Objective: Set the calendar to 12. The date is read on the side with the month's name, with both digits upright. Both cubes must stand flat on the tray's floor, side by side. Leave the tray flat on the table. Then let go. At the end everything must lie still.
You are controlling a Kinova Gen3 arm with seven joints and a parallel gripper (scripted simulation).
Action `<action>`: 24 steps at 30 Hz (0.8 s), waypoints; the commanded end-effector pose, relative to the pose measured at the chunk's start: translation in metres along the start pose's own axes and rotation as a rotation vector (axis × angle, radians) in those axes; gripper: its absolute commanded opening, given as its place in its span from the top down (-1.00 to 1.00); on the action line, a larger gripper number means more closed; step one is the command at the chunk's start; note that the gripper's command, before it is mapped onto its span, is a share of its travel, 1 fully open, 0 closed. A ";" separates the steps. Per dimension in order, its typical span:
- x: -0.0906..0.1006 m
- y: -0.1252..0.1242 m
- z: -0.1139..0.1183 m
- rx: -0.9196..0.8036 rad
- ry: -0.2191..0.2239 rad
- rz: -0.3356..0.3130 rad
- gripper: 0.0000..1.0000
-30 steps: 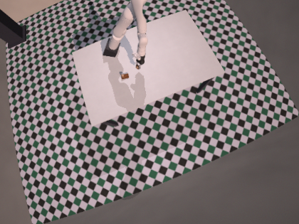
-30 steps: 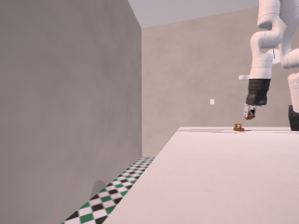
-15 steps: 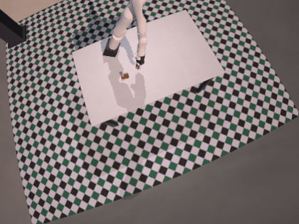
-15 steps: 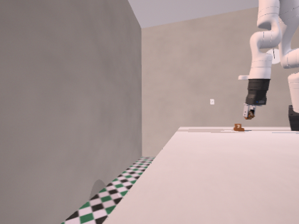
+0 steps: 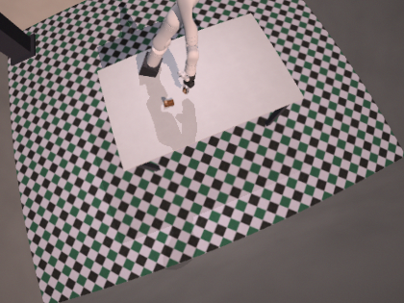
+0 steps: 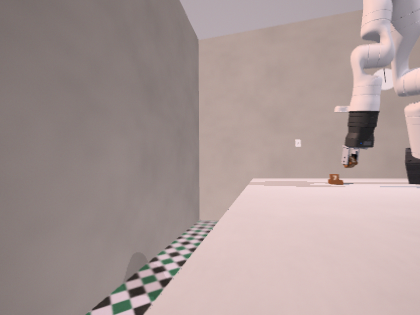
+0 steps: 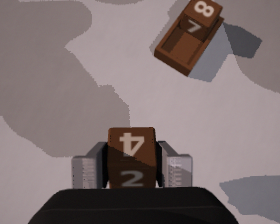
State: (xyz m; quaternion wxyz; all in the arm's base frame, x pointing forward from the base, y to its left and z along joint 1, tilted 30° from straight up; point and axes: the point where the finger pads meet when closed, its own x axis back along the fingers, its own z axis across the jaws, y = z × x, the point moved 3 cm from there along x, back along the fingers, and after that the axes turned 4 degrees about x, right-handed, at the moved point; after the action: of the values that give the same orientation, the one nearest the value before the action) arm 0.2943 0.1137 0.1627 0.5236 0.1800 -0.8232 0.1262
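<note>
In the wrist view my gripper (image 7: 132, 157) is shut on a brown number cube (image 7: 132, 155) that shows a 4 on its far face and a 2 on the face toward the camera. I hold it above the white table. The brown tray (image 7: 187, 41) lies flat at the upper right of the wrist view, with the other cube (image 7: 202, 14) standing in its far end, showing 8 and 7; the near half of the tray is empty. In the top view the gripper (image 5: 186, 88) hangs to the right of and behind the tray (image 5: 168, 102). In the exterior view the gripper (image 6: 350, 159) is above the tray (image 6: 335, 181).
The robot base (image 5: 150, 69) stands at the back left of the white table (image 5: 197, 86). The arm's shadow falls on the table in front of the tray. A checkered floor surrounds the table.
</note>
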 end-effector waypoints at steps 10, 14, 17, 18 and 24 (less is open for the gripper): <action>0.000 -0.006 0.004 -0.004 0.016 0.005 -0.14; 0.000 -0.008 0.007 -0.004 0.025 0.006 -0.14; 0.000 -0.009 0.009 -0.004 0.033 0.006 -0.14; 0.000 -0.010 0.010 -0.004 0.035 0.006 -0.14; 0.000 -0.012 0.013 -0.004 0.046 0.006 -0.14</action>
State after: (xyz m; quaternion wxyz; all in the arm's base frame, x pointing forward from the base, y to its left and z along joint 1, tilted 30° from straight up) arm 0.2886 0.1013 0.1573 0.5402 0.1764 -0.8121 0.1325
